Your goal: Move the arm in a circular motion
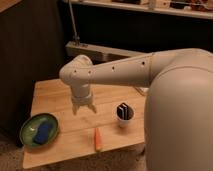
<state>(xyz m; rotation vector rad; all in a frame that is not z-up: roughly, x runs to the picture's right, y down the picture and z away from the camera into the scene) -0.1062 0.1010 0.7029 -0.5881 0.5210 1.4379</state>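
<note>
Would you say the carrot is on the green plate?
No, the carrot lies on the table beside the plate; the claw hangs over the table.

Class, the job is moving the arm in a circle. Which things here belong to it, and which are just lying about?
In the job: arm; its gripper, hanging above the table.
Lying about: table; green plate holding a blue thing; carrot; white cup.
</note>
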